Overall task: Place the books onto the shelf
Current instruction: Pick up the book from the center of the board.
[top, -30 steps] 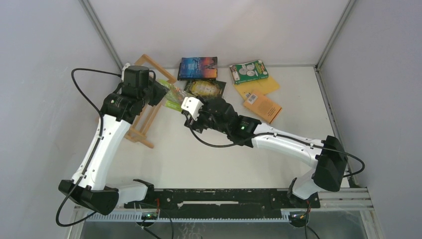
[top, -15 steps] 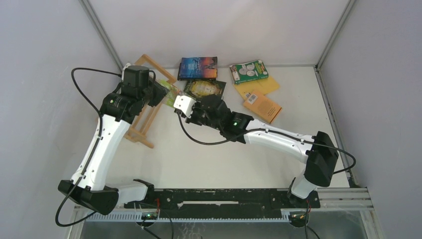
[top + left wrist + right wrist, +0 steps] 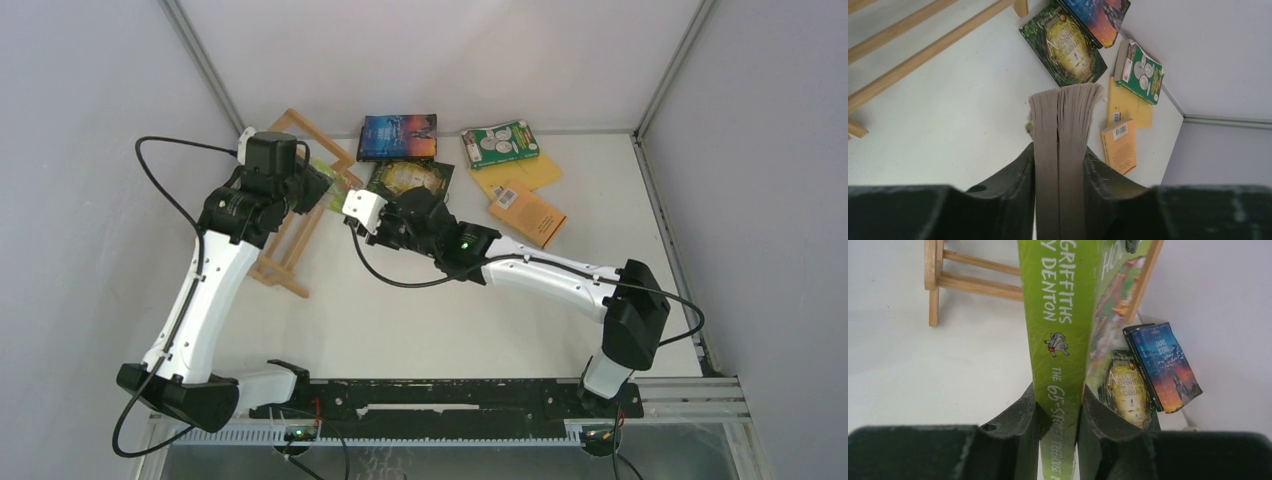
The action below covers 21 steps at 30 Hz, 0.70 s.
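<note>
The white table (image 3: 400,320) lies bare just beyond the arm bases. Farther in, both arms meet at the left of centre over one lime-green paperback (image 3: 1058,315).

The right gripper (image 3: 1058,389) is clamped narrowly on its spine, one black finger on each cover, with the white spine lettering running up from between them. The left gripper (image 3: 1059,149) pinches the same book from the opposite side, its fingers pressed on the covers either side of the grey-brown page edge. The book thus hangs between the two grippers, held edge-on above the table.

Just to the left of it, partly under the left arm, the light-wood slatted shelf (image 3: 923,56) sits diagonally on the table. Its far frame end stands close beside the held book.

Beyond the grippers a dark book with a gold emblem (image 3: 412,178) lies flat, with a blue-covered book (image 3: 397,137) just behind it by the back wall. To the right, well apart from the grippers, a green book with white circles (image 3: 500,143) rests on a plain yellow-orange book (image 3: 535,172). An orange book with a barcode label (image 3: 527,213) lies nearest of that group.
</note>
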### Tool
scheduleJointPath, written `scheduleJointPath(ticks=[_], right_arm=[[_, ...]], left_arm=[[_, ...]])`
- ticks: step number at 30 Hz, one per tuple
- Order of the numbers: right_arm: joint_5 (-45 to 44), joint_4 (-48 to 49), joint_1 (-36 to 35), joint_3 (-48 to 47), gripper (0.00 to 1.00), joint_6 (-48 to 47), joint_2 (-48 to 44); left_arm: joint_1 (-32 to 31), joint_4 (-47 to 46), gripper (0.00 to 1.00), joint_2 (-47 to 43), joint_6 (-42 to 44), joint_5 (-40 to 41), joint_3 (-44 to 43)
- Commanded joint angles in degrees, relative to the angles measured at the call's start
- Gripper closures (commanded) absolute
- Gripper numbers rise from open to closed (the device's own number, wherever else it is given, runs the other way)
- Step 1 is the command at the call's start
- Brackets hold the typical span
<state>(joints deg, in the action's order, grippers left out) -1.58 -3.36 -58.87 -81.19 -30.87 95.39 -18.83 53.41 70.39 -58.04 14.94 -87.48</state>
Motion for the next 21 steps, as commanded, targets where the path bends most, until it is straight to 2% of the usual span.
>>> scheduleJointPath(ticks=[1,5,7,21], right_arm=[[2.66,5.90,0.73,-3.80,1.00,3.67,-0.09],[3.81,6.63,0.95,-4.57,1.00,4.77,0.54],[4.27,6.69,0.95,-5.36,1.00,5.11,1.17],[6.56,6.54,0.84,-17.54,1.00,8.06,10.17]], left_arm=[[0.52,-3.51,0.56,-4.42,-0.25,2.73,-3.35],[1.49,-3.47,0.43,-6.65,-0.06,7.82,-3.57],[2.23,-3.32,0.40,-7.78,0.07,10.05,-3.51],[3.25,-3.19,0.36,-14.75,2.10,26.07,-1.22]])
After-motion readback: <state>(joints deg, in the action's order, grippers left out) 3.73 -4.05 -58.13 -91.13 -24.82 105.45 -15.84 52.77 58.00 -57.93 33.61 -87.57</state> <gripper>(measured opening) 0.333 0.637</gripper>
